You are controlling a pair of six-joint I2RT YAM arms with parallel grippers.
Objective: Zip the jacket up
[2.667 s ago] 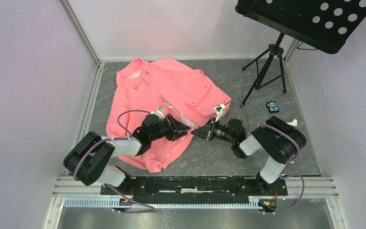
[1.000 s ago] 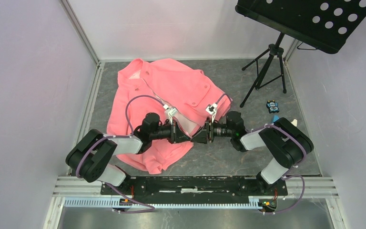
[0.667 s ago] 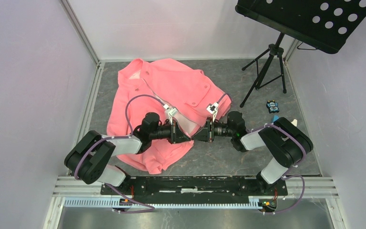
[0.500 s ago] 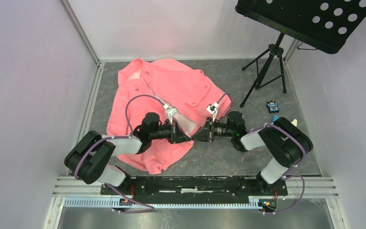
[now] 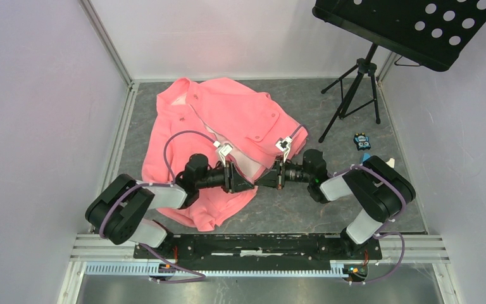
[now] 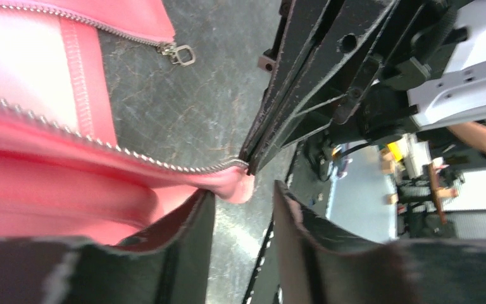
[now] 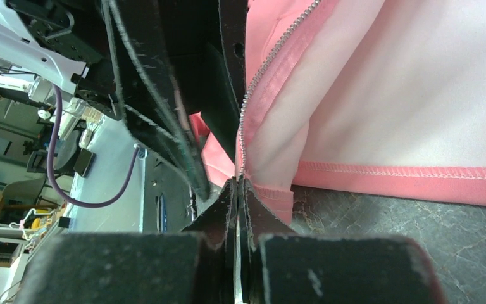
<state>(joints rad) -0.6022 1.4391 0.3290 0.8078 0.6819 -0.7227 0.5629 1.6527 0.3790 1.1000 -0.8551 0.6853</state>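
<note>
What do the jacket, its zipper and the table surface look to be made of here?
Jacket: soft, matte coral-pink fabric, likely fleece; it drapes in folds and shows a paler lining. Zipper: looks like metal; the small silvery teeth and pull glint. Table surface: dark grey with pale veins, slightly glossy; stone-look, possibly a printed mat or laminate, cannot tell.

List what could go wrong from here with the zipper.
1. The right gripper pinches the jacket only at the tip of its zipper edge, so it may slip out.
2. The open left gripper sits close beside the right one, and they could collide.
3. The slider lies apart on the other edge, so mating the halves may miss.
</note>
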